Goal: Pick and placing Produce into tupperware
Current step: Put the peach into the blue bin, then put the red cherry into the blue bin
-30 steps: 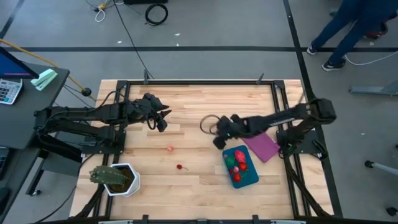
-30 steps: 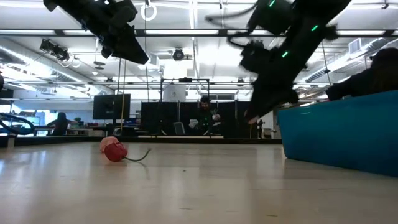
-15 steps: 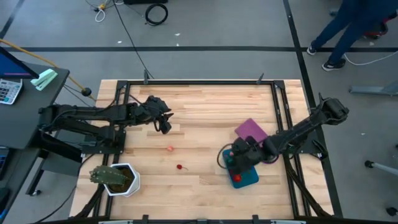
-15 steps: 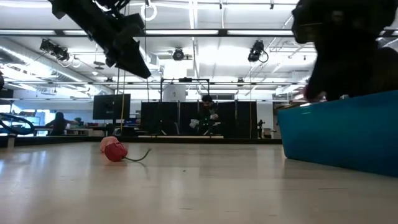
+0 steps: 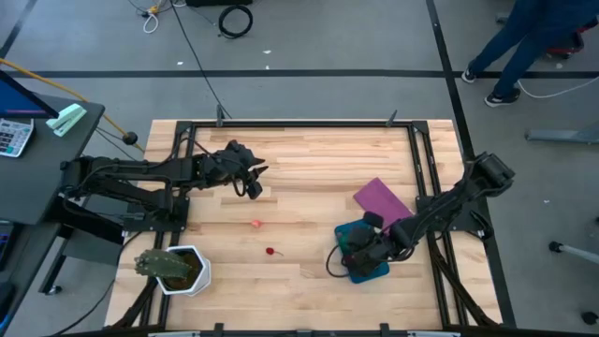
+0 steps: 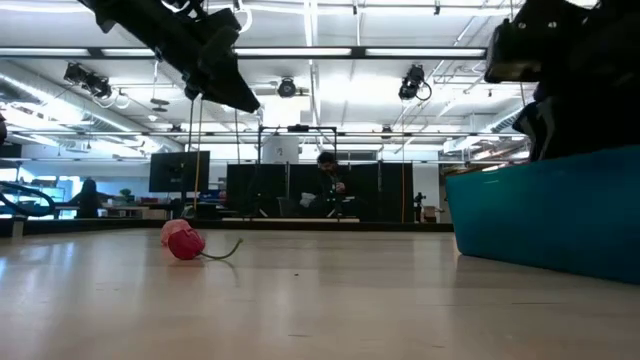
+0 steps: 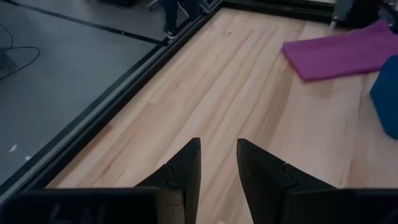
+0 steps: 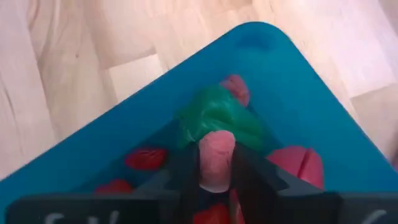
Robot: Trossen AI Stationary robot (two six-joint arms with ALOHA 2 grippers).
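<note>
The teal tupperware point(image 5: 376, 270) lies at the table's near right; its wall point(image 6: 550, 215) fills the low view's right. Inside it lie a green piece point(image 8: 217, 115) and red pieces point(image 8: 144, 157). My right gripper point(image 8: 216, 154) hangs over the tupperware point(image 8: 292, 93), shut on a pink produce piece point(image 8: 216, 144). A pink piece point(image 5: 255, 224) and a red piece point(image 5: 271, 252) rest on the bare wood; one with a thin stem point(image 6: 184, 242) shows in the low view. My left gripper point(image 5: 253, 185) hovers above the table's far left, open, with nothing between its fingers point(image 7: 186, 168). My right gripper pinches the pink piece by its two sides point(image 8: 205, 163) between both fingers. The fingers slant steeply down from above. The piece is lifted clear, just above the green piece in the tupperware.
A flat purple sheet point(image 5: 384, 198) lies just beyond the tupperware, also in the left wrist view point(image 7: 342, 53). A cactus in a white pot point(image 5: 174, 270) stands at the near left corner. A black frame point(image 5: 299, 123) rims the table. Bare wood spans the middle.
My right gripper has swung from the table's middle toward the near edge and a little rightward, rolling as it went, and now hangs over the tupperware. The purple sheet it partly covered is still partly hidden.
</note>
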